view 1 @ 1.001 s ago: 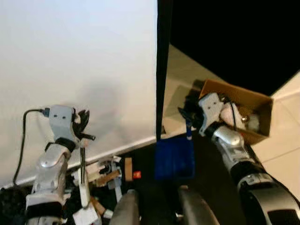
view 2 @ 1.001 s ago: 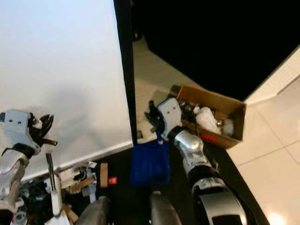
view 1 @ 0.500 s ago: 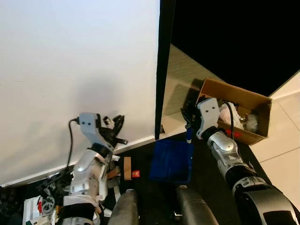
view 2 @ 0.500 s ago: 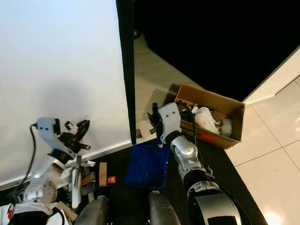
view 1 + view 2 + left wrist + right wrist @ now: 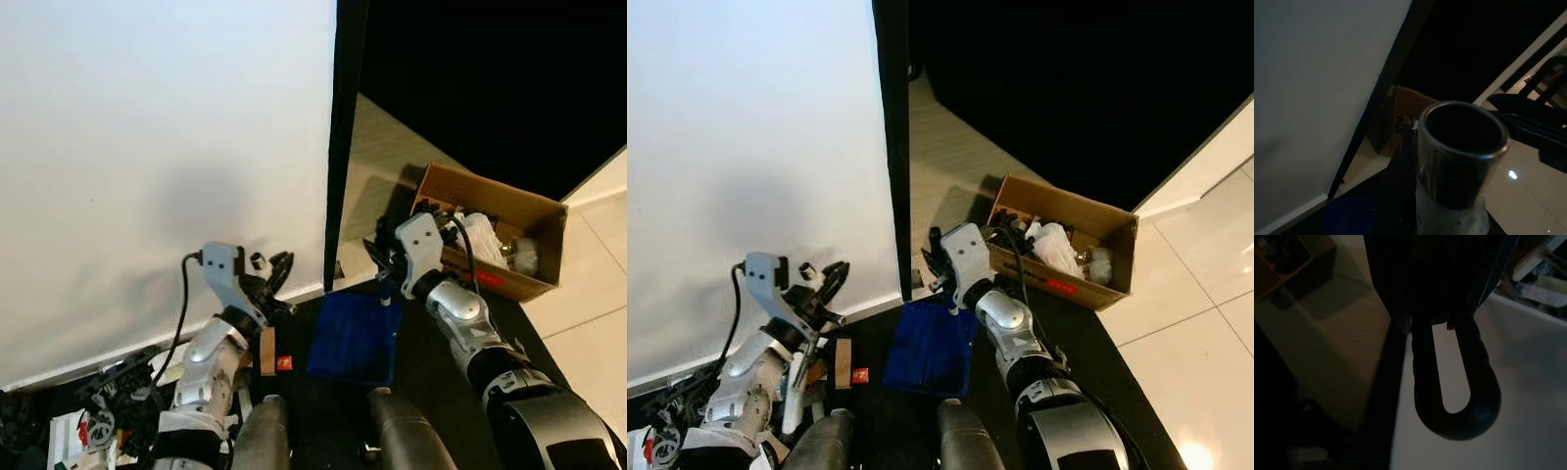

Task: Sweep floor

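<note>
I am holding the blue dustpan [image 5: 355,338] by its handle with the right gripper [image 5: 385,269], fingers clamped around the grip; in the right wrist view the handle's hanging loop [image 5: 1457,382] is sticking out past the fingers. The pan is resting on the dark floor [image 5: 431,362] at about 6 o'clock from the gripper, just ahead of my feet. The left gripper [image 5: 269,284] is closed on the broom handle [image 5: 795,392], whose metal tube end [image 5: 1462,147] is looming in the left wrist view.

The debris, a wooden block [image 5: 266,351], a small red piece [image 5: 285,364] and paper scraps [image 5: 83,431], is lying at 9 o'clock from the pan, along the foot of the white wall [image 5: 157,147]. The cardboard box [image 5: 500,240] is sitting at 2 o'clock from the pan.

My worries: the brush end is out of sight, so I am judging the stroke blind; too hard a sweep could flick pieces over the pan or shove it aside. The pan's lip may be riding off the floor, letting scraps slide under. The cable [image 5: 181,313] near the left arm could snag.
</note>
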You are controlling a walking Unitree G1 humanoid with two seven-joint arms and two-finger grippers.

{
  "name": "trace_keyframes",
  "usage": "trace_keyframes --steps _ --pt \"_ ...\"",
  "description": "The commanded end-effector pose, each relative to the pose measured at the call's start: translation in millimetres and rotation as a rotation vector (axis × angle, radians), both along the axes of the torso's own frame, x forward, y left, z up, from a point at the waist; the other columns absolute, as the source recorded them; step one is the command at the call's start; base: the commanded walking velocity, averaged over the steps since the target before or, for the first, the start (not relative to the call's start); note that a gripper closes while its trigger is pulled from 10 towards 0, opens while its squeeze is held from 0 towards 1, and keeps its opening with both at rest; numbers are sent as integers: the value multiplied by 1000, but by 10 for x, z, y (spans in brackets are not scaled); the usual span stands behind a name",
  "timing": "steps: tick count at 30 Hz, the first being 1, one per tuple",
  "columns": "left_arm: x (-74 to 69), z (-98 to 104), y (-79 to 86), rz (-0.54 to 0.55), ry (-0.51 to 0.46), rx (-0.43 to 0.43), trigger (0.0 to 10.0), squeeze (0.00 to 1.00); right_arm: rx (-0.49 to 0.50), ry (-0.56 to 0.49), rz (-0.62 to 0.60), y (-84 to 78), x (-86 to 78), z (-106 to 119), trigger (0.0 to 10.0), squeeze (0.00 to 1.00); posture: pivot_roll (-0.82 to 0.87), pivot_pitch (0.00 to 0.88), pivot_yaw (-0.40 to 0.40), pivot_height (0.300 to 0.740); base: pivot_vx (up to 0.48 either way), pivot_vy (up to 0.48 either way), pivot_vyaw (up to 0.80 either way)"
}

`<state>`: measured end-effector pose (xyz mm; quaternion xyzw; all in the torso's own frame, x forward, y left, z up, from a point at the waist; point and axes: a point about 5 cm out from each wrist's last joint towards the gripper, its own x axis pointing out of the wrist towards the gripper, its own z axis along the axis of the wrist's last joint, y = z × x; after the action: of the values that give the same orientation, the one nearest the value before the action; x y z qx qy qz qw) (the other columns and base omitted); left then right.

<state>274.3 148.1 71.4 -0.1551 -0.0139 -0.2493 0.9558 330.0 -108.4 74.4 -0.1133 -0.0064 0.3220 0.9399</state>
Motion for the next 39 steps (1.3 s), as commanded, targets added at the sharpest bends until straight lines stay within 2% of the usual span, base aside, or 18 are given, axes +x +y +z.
trace_keyframes --steps 1,6,10,12,16,22,25,26,28,29,31,32,34,37,39 --pt "-48 -26 -39 -3 1 -32 10000 0 -49 90 71 6 -124 -195 10000 0 44 213 2 740 0 0 0" --pt "-64 -63 13 35 7 -22 10000 0 -78 22 166 -195 -134 -69 10000 0 16 202 -21 740 0 0 0" --pt "-56 -79 10 40 12 -20 10000 0 -128 34 277 -301 -186 -49 10000 0 7 196 -20 740 0 0 0" --pt "-52 -80 4 38 12 -18 10000 0 -140 37 295 -322 -189 -41 10000 0 3 192 -18 740 0 0 0" --pt "-27 -69 -6 38 7 -9 10000 0 -194 64 346 -462 -191 -2 10000 0 5 181 -25 740 0 0 0" --pt "-24 -62 34 54 -2 0 10000 0 -210 54 383 -604 -203 110 10000 0 12 174 -29 740 0 0 0" --pt "-42 -82 47 62 1 2 10000 0 -198 9 261 -777 -91 296 10000 0 4 171 -42 740 0 0 0" --pt "-42 -82 47 62 1 2 10000 0 -198 9 261 -777 -91 296 10000 0 4 171 -42 740 0 0 0" --pt "-54 -103 45 67 6 2 10000 0 -151 -25 123 -896 6 422 10000 0 -5 171 -43 740 0 0 0" --pt "-54 -103 45 67 6 2 10000 0 -151 -25 123 -896 6 422 10000 0 -5 171 -43 740 0 0 0" --pt "-58 -119 21 68 11 -1 10000 0 -81 -75 -46 -1003 93 532 10000 0 -10 173 -38 740 0 0 0" --pt "-58 -119 21 68 11 -1 10000 0 -81 -75 -46 -1003 93 532 10000 0 -10 173 -38 740 0 0 0" --pt "-56 -127 5 65 15 -2 10000 0 -22 -106 -153 -1046 130 587 10000 0 -13 173 -30 740 0 0 0" --pt "-51 -129 2 63 17 0 10000 0 1 -121 -215 -1057 148 615 10000 0 -16 175 -24 740 0 0 0" --pt "-37 -127 10 61 18 3 10000 0 21 -139 -321 -1076 191 651 10000 0 -17 174 -20 740 0 0 0"
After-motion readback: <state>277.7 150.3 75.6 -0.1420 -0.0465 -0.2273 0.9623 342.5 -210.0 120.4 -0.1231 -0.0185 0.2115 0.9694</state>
